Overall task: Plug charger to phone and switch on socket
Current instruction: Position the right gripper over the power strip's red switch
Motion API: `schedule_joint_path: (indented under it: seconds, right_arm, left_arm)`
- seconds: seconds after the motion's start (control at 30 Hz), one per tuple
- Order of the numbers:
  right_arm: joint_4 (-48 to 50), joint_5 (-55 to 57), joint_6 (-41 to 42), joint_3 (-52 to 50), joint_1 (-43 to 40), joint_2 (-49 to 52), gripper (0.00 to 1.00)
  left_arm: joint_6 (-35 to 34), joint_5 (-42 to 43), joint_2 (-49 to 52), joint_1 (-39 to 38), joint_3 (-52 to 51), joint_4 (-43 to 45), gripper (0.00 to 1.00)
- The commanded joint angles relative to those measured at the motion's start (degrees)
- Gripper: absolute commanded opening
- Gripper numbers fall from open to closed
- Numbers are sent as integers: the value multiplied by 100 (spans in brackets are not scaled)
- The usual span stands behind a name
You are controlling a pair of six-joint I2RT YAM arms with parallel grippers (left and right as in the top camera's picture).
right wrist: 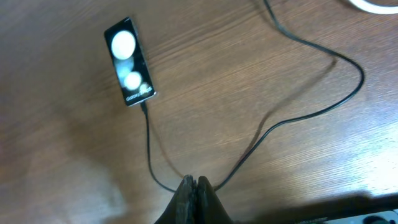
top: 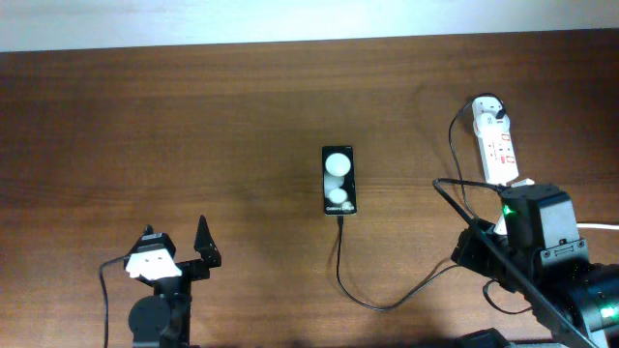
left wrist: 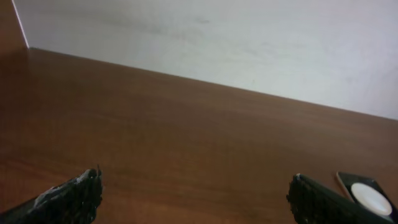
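The phone (top: pixel 339 181) lies flat in the middle of the table, two round white reflections on its black face. It also shows in the right wrist view (right wrist: pixel 129 61) and at the right edge of the left wrist view (left wrist: pixel 368 196). The charger cable (top: pixel 385 305) is in the phone's near end and loops right toward the socket (top: pixel 497 145), where its white plug (top: pixel 489 107) sits at the far end. My right gripper (right wrist: pixel 194 184) is shut and empty, above the cable loop. My left gripper (left wrist: pixel 196 194) is open and empty, left of the phone.
The right arm's black body (top: pixel 542 232) covers the near end of the socket. A thick white cord (top: pixel 602 227) leaves to the right. A white wall (left wrist: pixel 249 37) rises behind the table's far edge.
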Motion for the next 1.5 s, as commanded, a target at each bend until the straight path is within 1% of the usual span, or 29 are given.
schedule_joint_path:
  seconds: [0.0, 0.13, 0.2, 0.27, 0.33, 0.4, 0.47, 0.53, 0.57, 0.73, 0.83, 1.03, 1.17, 1.23, 1.27, 1.3, 1.4, 1.47]
  right_arm:
    - [83, 791, -13, 107, -48, -31, 4]
    - [479, 1812, 17, 107, -50, 330, 4]
    - [527, 1784, 431, 107, -223, 715, 4]
    - [584, 1554, 433, 142, -654, 1266, 4]
    - [577, 1145, 201, 352, -1191, 1803, 4]
    - [522, 638, -278, 872, -2118, 2459, 4]
    - [525, 225, -544, 1274, -2809, 2929, 4]
    - [525, -208, -584, 1784, -3445, 3626, 4]
    - [505, -297, -592, 1974, -3578, 3893, 4]
    - [603, -343, -667, 2900, -3864, 5178, 4]
    - [960, -321, -579, 3005, -3989, 5676, 4]
    - [1464, -210, -339, 3005, -4148, 6011, 4]
    - [1499, -208, -409, 2999, -4118, 6013, 4]
    - [1674, -232, -400, 2999, -4120, 6015, 4]
    - [1738, -214, -295, 2999, -4122, 6015, 4]
    - [1751, -164, -7, 2999, -4124, 6022, 4]
    - [1904, -308, 101, 3001, -4120, 6144, 4]
    - [1917, -509, 428, 3001, -4111, 6290, 4]
  left_arm:
    - [72, -103, 31, -33, -66, 17, 99]
    - [72, -103, 31, -33, -66, 20, 99]
    - [70, -103, 31, -33, -66, 17, 99]
    - [70, -103, 31, -33, -66, 20, 99]
    - [70, -103, 31, -33, -66, 20, 99]
    - [70, -103, 31, -33, -66, 20, 99]
    - [70, -103, 31, -33, -66, 17, 99]
    - [70, -103, 31, -33, -66, 20, 99]
    - [70, -103, 31, -33, -66, 20, 99]
    - [72, -103, 31, -33, -66, 20, 99]
    - [70, -103, 31, -33, -66, 20, 99]
    - [70, -101, 31, -33, -66, 20, 99]
    - [70, -103, 31, -33, -66, 20, 99]
    - [70, -101, 31, -33, -66, 20, 99]
    - [70, -103, 31, -33, -66, 20, 99]
    - [70, -101, 31, -33, -66, 20, 99]
    - [70, -101, 31, -33, -66, 20, 99]
    - [70, -103, 31, -33, -66, 17, 99]
